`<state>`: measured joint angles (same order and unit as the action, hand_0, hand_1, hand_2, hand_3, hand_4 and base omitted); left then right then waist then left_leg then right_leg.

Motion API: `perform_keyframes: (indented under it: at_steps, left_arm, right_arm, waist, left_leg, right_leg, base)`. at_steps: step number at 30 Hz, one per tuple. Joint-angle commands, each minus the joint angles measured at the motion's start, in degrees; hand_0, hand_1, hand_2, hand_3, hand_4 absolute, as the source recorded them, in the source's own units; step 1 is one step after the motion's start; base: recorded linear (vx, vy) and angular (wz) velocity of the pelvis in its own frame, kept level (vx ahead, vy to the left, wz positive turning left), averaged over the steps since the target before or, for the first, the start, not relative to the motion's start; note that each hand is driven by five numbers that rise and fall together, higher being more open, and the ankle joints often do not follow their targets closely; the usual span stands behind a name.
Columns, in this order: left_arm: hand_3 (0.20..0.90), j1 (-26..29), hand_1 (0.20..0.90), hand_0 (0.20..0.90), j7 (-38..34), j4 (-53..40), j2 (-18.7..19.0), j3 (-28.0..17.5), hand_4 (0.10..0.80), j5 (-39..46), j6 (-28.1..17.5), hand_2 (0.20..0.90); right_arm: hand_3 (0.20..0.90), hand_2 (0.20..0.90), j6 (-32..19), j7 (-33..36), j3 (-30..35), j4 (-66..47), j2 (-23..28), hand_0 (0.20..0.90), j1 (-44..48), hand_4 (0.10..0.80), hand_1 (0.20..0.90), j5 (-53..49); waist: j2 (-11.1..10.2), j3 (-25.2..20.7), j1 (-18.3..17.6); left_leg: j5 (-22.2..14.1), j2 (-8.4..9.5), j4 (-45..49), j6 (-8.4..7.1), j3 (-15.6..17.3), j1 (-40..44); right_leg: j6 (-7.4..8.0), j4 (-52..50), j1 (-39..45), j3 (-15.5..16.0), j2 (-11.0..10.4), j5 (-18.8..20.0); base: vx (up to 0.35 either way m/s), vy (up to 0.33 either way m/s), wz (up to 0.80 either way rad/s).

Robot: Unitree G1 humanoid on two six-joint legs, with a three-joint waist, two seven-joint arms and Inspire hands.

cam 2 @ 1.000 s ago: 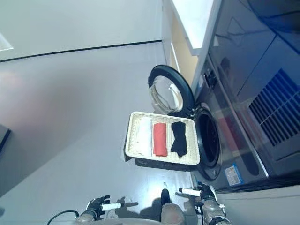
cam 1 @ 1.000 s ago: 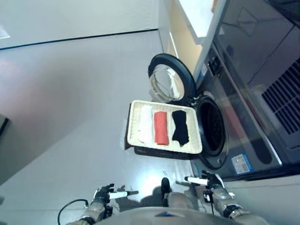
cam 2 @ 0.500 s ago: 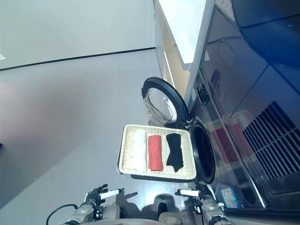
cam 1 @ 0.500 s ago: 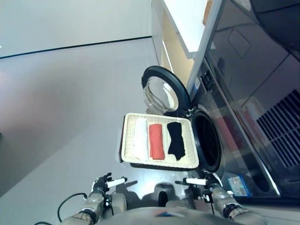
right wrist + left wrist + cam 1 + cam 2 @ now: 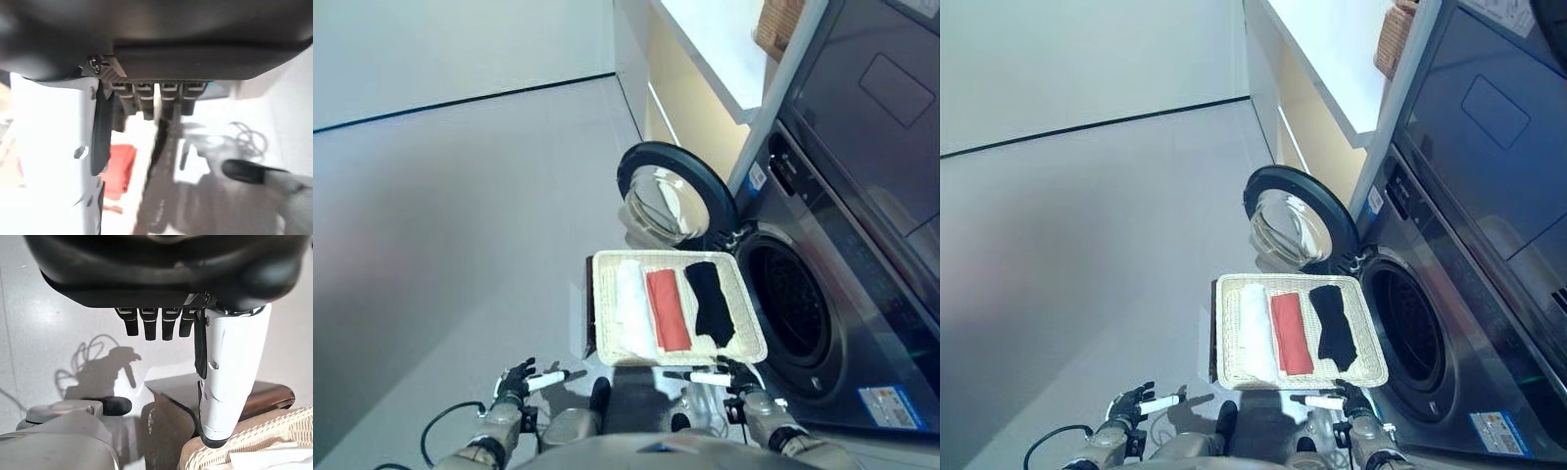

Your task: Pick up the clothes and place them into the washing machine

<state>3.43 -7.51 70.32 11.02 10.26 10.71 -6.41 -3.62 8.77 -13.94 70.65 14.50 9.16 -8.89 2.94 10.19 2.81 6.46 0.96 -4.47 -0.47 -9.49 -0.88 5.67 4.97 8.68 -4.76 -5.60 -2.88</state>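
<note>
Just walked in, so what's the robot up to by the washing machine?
It has not picked anything up yet. Both hands, left hand and right hand, are low, open and empty. A white cloth, red cloth and black cloth lie in the wicker tray beside the washing machine, whose door is open.

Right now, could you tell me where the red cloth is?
The red cloth lies mid-tray in the wicker tray, between white cloth and black cloth.

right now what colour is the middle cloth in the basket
Red, lying between a white and a black one; clearest in the left eye view: middle cloth.
</note>
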Motion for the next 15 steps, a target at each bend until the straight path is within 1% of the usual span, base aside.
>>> perform_keyframes:
  at_steps: [1, 2, 3, 4, 5, 6, 7, 8, 10, 11, 12, 13, 14, 15]
  left_arm:
    - [0.900, -0.35, 0.900, 0.900, -0.96, 0.93, 0.90, 1.91, 0.800, -0.99, -0.94, 0.900]
    - [0.900, -0.35, 0.900, 0.900, -0.96, 0.93, 0.91, 1.92, 0.800, -0.99, -0.95, 0.900]
    - [0.900, -0.38, 0.900, 0.900, -0.96, 0.38, 2.13, 1.53, 0.800, -0.74, -0.88, 0.900]
    - [0.900, -0.36, 0.900, 0.900, -0.95, 0.39, 2.13, 1.53, 0.800, -0.74, -0.88, 0.900]
    - [0.900, -0.22, 0.900, 0.900, -1.01, 0.06, 2.80, 1.22, 0.800, -0.46, -0.93, 0.900]
    - [0.900, -0.01, 0.900, 0.900, -1.13, -0.29, 3.60, 1.16, 0.800, -0.10, -1.03, 0.900]
    - [0.900, 0.48, 0.900, 0.900, -1.30, -0.18, 4.05, 1.21, 0.800, 0.40, -1.21, 0.900]
    - [0.900, 0.77, 0.900, 0.900, -1.59, -0.03, 4.48, 1.05, 0.800, 0.94, -1.33, 0.900]
    - [0.900, 0.52, 0.900, 0.900, -2.32, 0.06, 4.90, 0.71, 0.800, 1.48, -1.91, 0.900]
    - [0.900, 0.44, 0.900, 0.900, -2.28, 0.12, 4.96, 0.37, 0.800, 1.16, -1.89, 0.900]
    - [0.900, 0.44, 0.900, 0.900, -2.28, 0.12, 4.96, 0.37, 0.800, 1.16, -1.89, 0.900]
    - [0.900, 0.41, 0.900, 0.900, -2.37, 0.31, 4.67, -0.23, 0.800, 1.73, -2.09, 0.900]
    - [0.900, 0.80, 0.900, 0.900, -2.67, 0.05, 4.10, -0.23, 0.800, 2.92, -2.23, 0.900]
    - [0.900, 0.82, 0.900, 0.900, -2.67, 0.06, 4.08, -0.23, 0.800, 2.93, -2.23, 0.900]
  right_arm:
    - [0.900, 0.900, -0.24, 2.60, -0.37, -0.38, 3.36, 0.900, 1.19, 0.800, 0.900, 3.19]
    - [0.900, 0.900, -0.24, 2.60, -0.36, -0.38, 3.35, 0.900, 1.19, 0.800, 0.900, 3.20]
    - [0.900, 0.900, 0.25, 2.81, -0.14, 0.35, 3.94, 0.900, 2.60, 0.800, 0.900, 4.52]
    - [0.900, 0.900, 0.25, 2.80, -0.13, 0.36, 3.94, 0.900, 2.63, 0.800, 0.900, 4.52]
    - [0.900, 0.900, 0.45, 2.99, -0.03, 0.30, 4.67, 0.900, 3.80, 0.800, 0.900, 5.12]
    - [0.900, 0.900, 0.53, 3.14, -0.28, -0.05, 5.13, 0.900, 5.31, 0.800, 0.900, 5.05]
    - [0.900, 0.900, 0.52, 3.29, -0.55, -0.25, 5.27, 0.900, 6.99, 0.800, 0.900, 4.75]
    - [0.900, 0.900, 0.41, 3.70, -0.73, -0.55, 5.81, 0.900, 8.42, 0.800, 0.900, 4.80]
    - [0.900, 0.900, 0.53, 4.57, -1.87, -0.69, 6.31, 0.900, 10.93, 0.800, 0.900, 6.03]
    - [0.900, 0.900, 0.72, 4.71, -2.33, -0.51, 6.12, 0.900, 11.12, 0.800, 0.900, 6.27]
    - [0.900, 0.900, 0.72, 4.71, -2.33, -0.51, 6.12, 0.900, 11.13, 0.800, 0.900, 6.27]
    - [0.900, 0.900, 0.75, 5.74, -2.74, 0.14, 6.42, 0.900, 10.49, 0.800, 0.900, 6.95]
    - [0.900, 0.900, 0.86, 6.27, -2.87, 0.24, 6.59, 0.900, 11.29, 0.800, 0.900, 6.94]
    - [0.900, 0.900, 0.86, 6.27, -2.88, 0.27, 6.60, 0.900, 11.32, 0.800, 0.900, 6.94]
  waist:
    - [-1.80, -5.08, 1.46]
    - [-1.85, -5.10, 1.49]
    - [-1.68, -4.60, 2.21]
    - [-1.71, -4.67, 2.31]
    - [-1.26, -3.58, 2.39]
    - [-0.74, -1.83, 1.96]
    - [-0.07, -0.43, 1.64]
    - [0.34, 0.63, 1.69]
    - [-0.52, 1.25, 1.76]
    - [-1.15, 1.14, 1.66]
    - [-1.14, 1.19, 1.64]
    - [-1.59, 0.59, 1.86]
    - [-1.57, 0.66, 2.21]
    - [-1.54, 0.64, 2.15]
  left_leg:
    - [-0.25, 0.01, 4.48, -2.05, -1.23, -7.09]
    - [-0.33, 0.07, 4.61, -2.02, -1.19, -7.15]
    - [-1.74, 0.61, 5.51, -0.16, -0.13, -6.53]
    - [-1.77, 0.60, 5.54, -0.16, -0.02, -6.63]
    - [-2.45, 0.59, 6.00, 0.53, 0.36, -6.39]
    - [-2.38, 0.60, 6.27, 0.81, 0.35, -6.24]
    - [-2.36, 0.37, 6.82, 0.85, 0.46, -6.71]
    - [-2.50, 0.32, 7.20, 0.86, 0.59, -6.98]
    - [-3.37, 1.32, 6.90, 0.48, 1.46, -6.89]
    - [-3.63, 1.59, 6.73, 0.23, 1.43, -6.38]
    - [-3.62, 1.59, 6.72, 0.22, 1.40, -6.32]
    - [-3.71, 1.61, 6.08, 0.06, 1.07, -6.44]
    - [-3.42, 1.33, 5.20, -0.26, 1.29, -6.74]
    - [-3.37, 1.32, 5.13, -0.28, 1.22, -6.76]
  right_leg:
    - [0.84, -1.13, 1.49, 0.20, 0.52, -0.95]
    - [0.87, -1.15, 1.47, 0.17, 0.46, -1.00]
    - [2.45, -13.29, -4.00, 0.28, 0.25, -1.01]
    - [2.45, -13.57, -4.26, 0.15, 0.26, -1.14]
    - [3.50, -19.63, -8.62, 1.22, 0.42, 0.29]
    - [4.51, -23.87, -12.72, 1.77, 1.07, 3.24]
    - [4.97, -27.27, -16.83, 2.93, 1.46, 4.02]
    - [4.59, -26.98, -19.24, 5.17, 1.13, 4.26]
    - [2.51, -18.76, -21.47, 11.79, -0.66, 4.77]
    - [1.67, -14.14, -18.85, 12.81, -0.52, 4.95]
    - [1.67, -14.10, -18.77, 12.84, -0.51, 4.96]
    - [0.65, -10.97, -16.76, 10.30, -0.15, 4.34]
    - [0.35, -9.73, -16.92, 11.83, -0.57, 4.92]
    - [0.34, -9.65, -16.90, 11.90, -0.56, 4.97]
  base:
    - [0.135, 0.119, -0.03]
    - [0.135, 0.197, -0.05]
    - [0.073, 0.138, -0.12]
    - [0.060, 0.202, -0.31]
    - [-0.092, 0.098, -0.35]
    - [-0.161, 0.153, -0.56]
    - [-0.195, 0.143, -0.54]
    - [-0.112, 0.134, -0.62]
    - [0.049, 0.022, -0.51]
    - [0.103, -0.046, -0.50]
    - [0.147, -0.078, -0.33]
    - [0.061, -0.071, -0.03]
    - [0.061, -0.071, 0.22]
    - [-0.021, -0.083, 0.30]
